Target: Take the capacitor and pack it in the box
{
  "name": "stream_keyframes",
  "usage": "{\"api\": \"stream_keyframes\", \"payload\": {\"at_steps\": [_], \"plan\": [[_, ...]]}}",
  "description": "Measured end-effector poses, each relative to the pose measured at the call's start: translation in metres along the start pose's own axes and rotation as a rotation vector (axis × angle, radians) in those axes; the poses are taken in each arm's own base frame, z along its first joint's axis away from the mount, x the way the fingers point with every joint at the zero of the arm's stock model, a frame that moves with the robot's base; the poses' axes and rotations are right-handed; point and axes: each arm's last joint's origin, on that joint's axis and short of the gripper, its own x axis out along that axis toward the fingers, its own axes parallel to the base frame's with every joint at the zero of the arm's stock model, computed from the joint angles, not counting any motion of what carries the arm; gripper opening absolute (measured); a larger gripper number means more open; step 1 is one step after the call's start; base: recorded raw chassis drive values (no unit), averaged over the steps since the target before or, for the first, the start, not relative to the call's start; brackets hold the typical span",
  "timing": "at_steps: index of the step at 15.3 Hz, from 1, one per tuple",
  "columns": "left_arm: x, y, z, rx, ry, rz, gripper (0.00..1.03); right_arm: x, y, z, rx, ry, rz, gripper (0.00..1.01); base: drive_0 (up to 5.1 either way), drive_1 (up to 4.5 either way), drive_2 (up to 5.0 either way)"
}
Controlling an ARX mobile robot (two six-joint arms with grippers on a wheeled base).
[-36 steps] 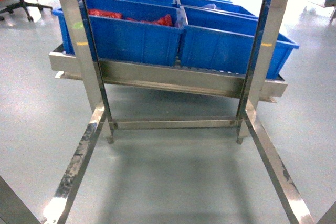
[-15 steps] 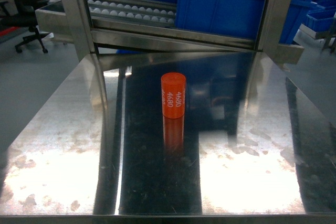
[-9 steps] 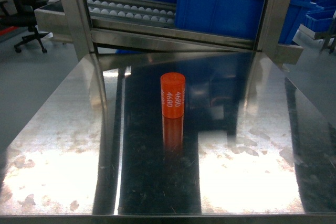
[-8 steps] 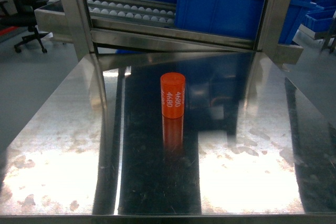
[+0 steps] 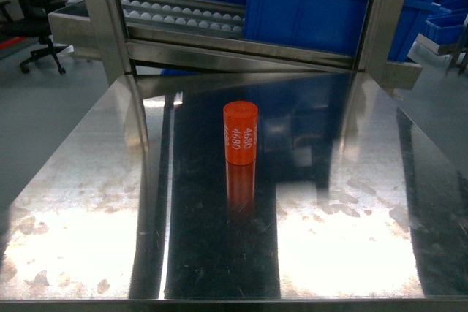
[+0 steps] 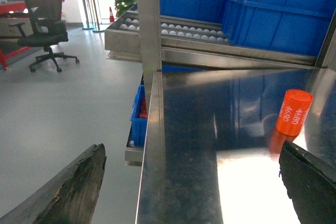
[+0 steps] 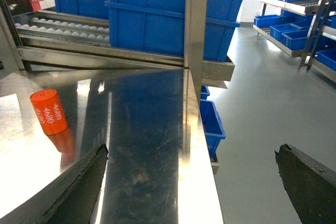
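The capacitor (image 5: 240,133) is an orange cylinder with white "4680" print, standing upright near the middle of a shiny steel table (image 5: 351,202). My left gripper (image 6: 191,153) is open and empty, straddling the table's left edge, with the capacitor (image 6: 294,112) ahead of it to the right. Over the table's right edge my right gripper (image 7: 191,153) also stands open and empty, the capacitor (image 7: 48,111) ahead to its left. Neither gripper shows in the head view. The box is out of view.
Two steel uprights (image 5: 102,20) (image 5: 376,20) rise at the table's far corners. Behind them is a roller rack (image 5: 183,12) holding large blue bins (image 5: 314,5). More blue bins (image 7: 212,121) sit below the right edge. An office chair (image 6: 44,30) stands on the floor at left.
The head view has risen from the lower frame and floor to the tabletop with the capacitor. Over the last second nothing has visibly moved.
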Motion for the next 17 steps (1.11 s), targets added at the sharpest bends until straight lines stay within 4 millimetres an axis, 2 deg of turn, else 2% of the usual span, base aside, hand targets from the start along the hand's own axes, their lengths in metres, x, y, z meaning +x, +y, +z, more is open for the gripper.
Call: {"api": "stream_keyframes", "payload": {"at_steps": [5, 8, 9, 12, 14, 17], "plan": [[0.000, 0.000, 0.000, 0.000, 0.000, 0.000, 0.98, 0.000, 0.000, 0.000, 0.000, 0.000, 0.000, 0.98, 0.0, 0.00, 0.0], [0.017, -0.013, 0.006, -0.087, -0.034, 0.157, 0.98, 0.000, 0.000, 0.000, 0.000, 0.000, 0.000, 0.98, 0.0, 0.00, 0.0], [0.031, -0.016, 0.009, -0.107, -0.035, 0.197, 0.98, 0.000, 0.000, 0.000, 0.000, 0.000, 0.000, 0.98, 0.0, 0.00, 0.0], [0.086, -0.041, 0.045, -0.118, -0.130, 0.156, 0.98, 0.000, 0.000, 0.000, 0.000, 0.000, 0.000, 0.98, 0.0, 0.00, 0.0], [0.126, -0.065, 0.042, -0.070, -0.078, 0.150, 0.98, 0.000, 0.000, 0.000, 0.000, 0.000, 0.000, 0.98, 0.0, 0.00, 0.0], [0.175, -0.096, 0.044, -0.040, -0.043, 0.074, 0.98, 0.000, 0.000, 0.000, 0.000, 0.000, 0.000, 0.98, 0.0, 0.00, 0.0]]}}
